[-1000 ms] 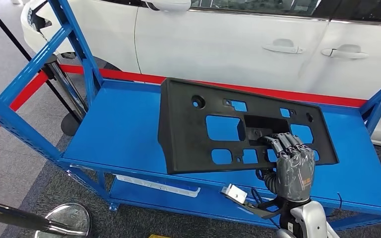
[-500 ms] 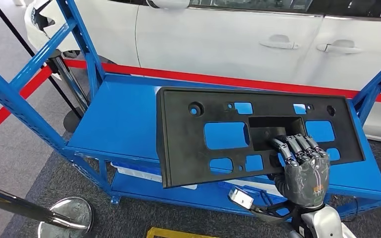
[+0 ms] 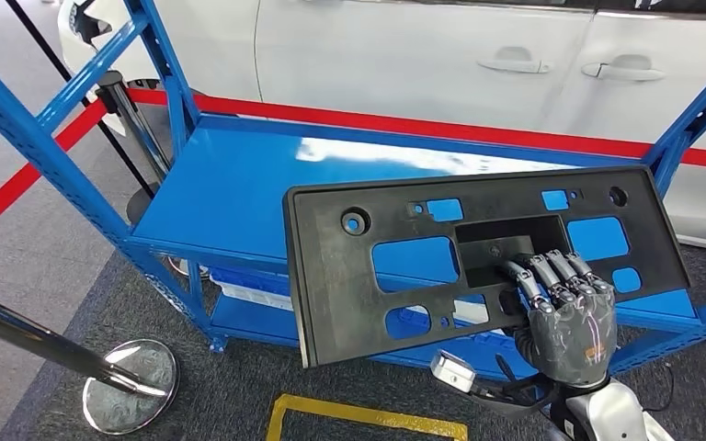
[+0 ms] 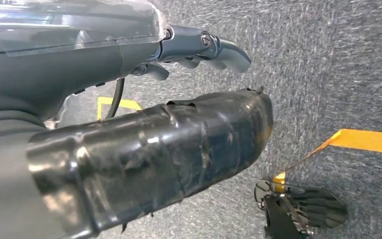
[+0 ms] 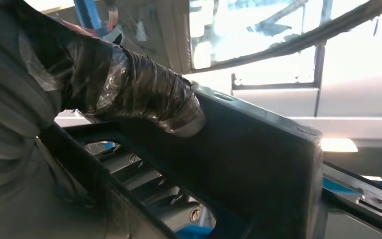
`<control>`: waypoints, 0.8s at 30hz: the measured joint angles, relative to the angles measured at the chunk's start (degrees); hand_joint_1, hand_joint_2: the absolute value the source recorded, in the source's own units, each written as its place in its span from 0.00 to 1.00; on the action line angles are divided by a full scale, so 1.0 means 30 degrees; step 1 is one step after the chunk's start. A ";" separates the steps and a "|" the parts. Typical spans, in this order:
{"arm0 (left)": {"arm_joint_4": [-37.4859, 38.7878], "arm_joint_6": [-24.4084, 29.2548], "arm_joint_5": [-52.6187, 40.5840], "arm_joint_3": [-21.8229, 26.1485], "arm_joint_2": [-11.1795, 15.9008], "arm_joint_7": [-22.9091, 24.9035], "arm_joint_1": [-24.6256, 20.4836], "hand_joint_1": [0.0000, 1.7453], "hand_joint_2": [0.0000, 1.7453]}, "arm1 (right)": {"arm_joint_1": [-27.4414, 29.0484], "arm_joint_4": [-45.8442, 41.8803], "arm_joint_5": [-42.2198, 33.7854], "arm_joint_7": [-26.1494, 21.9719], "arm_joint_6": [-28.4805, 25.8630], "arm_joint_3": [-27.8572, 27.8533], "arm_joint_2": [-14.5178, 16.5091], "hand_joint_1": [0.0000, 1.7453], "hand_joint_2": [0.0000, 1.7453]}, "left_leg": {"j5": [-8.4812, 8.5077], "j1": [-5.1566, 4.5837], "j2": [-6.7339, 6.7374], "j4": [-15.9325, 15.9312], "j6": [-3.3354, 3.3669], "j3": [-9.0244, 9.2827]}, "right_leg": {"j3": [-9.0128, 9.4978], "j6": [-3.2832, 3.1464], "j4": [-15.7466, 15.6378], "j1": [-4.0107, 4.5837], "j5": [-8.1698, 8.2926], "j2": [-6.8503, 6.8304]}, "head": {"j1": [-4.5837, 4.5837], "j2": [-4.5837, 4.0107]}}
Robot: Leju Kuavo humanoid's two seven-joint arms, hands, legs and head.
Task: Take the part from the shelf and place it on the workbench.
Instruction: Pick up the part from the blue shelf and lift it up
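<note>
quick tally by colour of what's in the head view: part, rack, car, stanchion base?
Black: 1, the part, held by the right hand
Blue: 1, the rack
White: 1, the car
Chrome: 1, the stanchion base
Total: 4

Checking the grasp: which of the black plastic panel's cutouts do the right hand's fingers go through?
The large dark recessed rectangular opening at the black plastic panel's centre-right; the right hand hooks into it. The other cutouts show blue shelf.

A white car [image 3: 441, 55] behind a red barrier belt [image 3: 478, 136]; a chrome stanchion base [image 3: 129, 397] stands beside yellow floor tape [image 3: 368, 418].
</note>
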 joint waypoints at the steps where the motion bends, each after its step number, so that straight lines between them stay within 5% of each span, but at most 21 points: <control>1: 0.0000 -0.0035 0.0000 0.0031 -0.0009 -0.0006 -0.0001 0.00 0.00 | 0.0028 0.0002 0.0002 0.0152 0.0000 0.0000 -0.0031 1.00 1.00 | 0.0193 0.0033 0.0019 -0.0104 0.0094 -0.0090 | -0.0030 0.0123 -0.0019 -0.0019 0.0093 0.0001 | 0.0002 0.0000; 3: -0.0002 -0.0076 -0.0002 0.0075 -0.0026 -0.0038 -0.0003 0.00 0.00 | 0.0101 0.0009 0.0004 0.0514 -0.0002 0.0002 -0.0146 1.00 1.00 | 0.0654 0.0128 0.0135 -0.0376 0.0348 -0.0272 | -0.0220 0.0326 0.0325 -0.0047 -0.0464 0.0080 | 0.0009 0.0000; 6: -0.0007 -0.0095 -0.0016 0.0093 -0.0036 -0.0109 -0.0009 0.00 0.00 | 0.0280 0.0026 0.0005 0.1020 -0.0002 0.0005 -0.0301 1.00 1.00 | 0.1270 0.0167 0.0259 -0.0408 0.0582 -0.0936 | -0.0979 0.0616 0.3147 -0.0183 -0.3134 0.0156 | 0.0011 0.0000; 7: -0.0007 -0.0093 -0.0023 0.0102 -0.0033 -0.0124 -0.0010 0.00 0.00 | 0.0370 0.0036 0.0005 0.1157 0.0000 0.0005 -0.0313 1.00 1.00 | 0.1435 0.0168 0.0269 -0.0324 0.0552 -0.1228 | -0.1153 0.0717 0.4244 -0.0256 -0.3615 0.0155 | 0.0009 0.0000; 9: -0.0007 -0.0089 -0.0038 0.0124 -0.0029 -0.0142 -0.0014 0.00 0.00 | 0.0535 0.0053 0.0005 0.1388 -0.0004 0.0007 -0.0315 1.00 1.00 | 0.1712 0.0197 0.0282 -0.0061 0.0428 -0.1850 | -0.0786 0.0919 0.5002 -0.0451 -0.3201 0.0149 | 0.0007 0.0000; 10: -0.0007 -0.0089 -0.0044 0.0131 -0.0031 -0.0151 -0.0014 0.00 0.00 | 0.0584 0.0058 0.0005 0.1476 -0.0005 0.0007 -0.0315 1.00 1.00 | 0.1817 0.0228 0.0285 0.0119 0.0341 -0.2159 | -0.0163 0.1013 0.4477 -0.0561 -0.2641 0.0146 | 0.0007 0.0000; 12: -0.0007 -0.0087 -0.0055 0.0137 -0.0038 -0.0188 -0.0021 0.00 0.00 | 0.0622 0.0056 0.0005 0.1590 -0.0007 0.0007 -0.0315 1.00 1.00 | 0.1960 0.0276 0.0275 0.0556 0.0134 -0.2718 | 0.1633 0.1169 0.2057 -0.0680 -0.2305 0.0163 | 0.0013 0.0000; 14: -0.0009 -0.0076 -0.0075 0.0140 -0.0042 -0.0222 -0.0032 0.00 0.00 | 0.0669 0.0049 0.0004 0.1647 -0.0013 0.0007 -0.0322 1.00 1.00 | 0.2137 0.0279 0.0252 0.0819 -0.0127 -0.3022 | 0.2601 0.0974 0.0377 -0.0594 -0.2633 0.0236 | -0.0007 0.0002; 16: -0.0013 -0.0053 -0.0106 0.0146 -0.0038 -0.0233 -0.0023 0.00 0.00 | 0.0727 0.0044 0.0004 0.1687 -0.0018 0.0007 -0.0332 1.00 1.00 | 0.2435 0.0292 0.0212 0.0814 -0.0401 -0.3142 | 0.2426 0.0529 0.0193 -0.0465 -0.2539 0.0274 | -0.0035 0.0002; 18: -0.0013 -0.0040 -0.0157 0.0153 -0.0044 -0.0233 0.0045 0.00 0.00 | 0.0765 0.0046 0.0005 0.1714 -0.0020 0.0007 -0.0332 1.00 1.00 | 0.2100 0.0379 0.0155 0.1065 -0.0600 -0.3395 | 0.2077 0.0121 0.0115 -0.0445 -0.2197 0.0202 | -0.0035 0.0000; 22: -0.0015 -0.0045 -0.0206 0.0157 -0.0093 -0.0242 0.0092 0.00 0.00 | 0.0904 0.0056 0.0005 0.1785 -0.0022 0.0007 -0.0330 1.00 1.00 | -0.1358 0.0431 0.0131 0.4660 -0.0697 -0.4216 | 0.1087 -0.0341 0.0091 -0.0265 -0.1343 0.0139 | -0.0036 0.0000; 24: -0.0015 -0.0054 -0.0222 0.0157 -0.0084 -0.0255 0.0070 0.00 0.00 | 0.0995 0.0082 0.0005 0.1814 -0.0022 0.0007 -0.0330 1.00 1.00 | -0.1494 0.0344 0.0124 0.5926 -0.0556 -0.3955 | 0.0563 -0.0383 0.0167 -0.0105 -0.0950 0.0130 | -0.0036 0.0000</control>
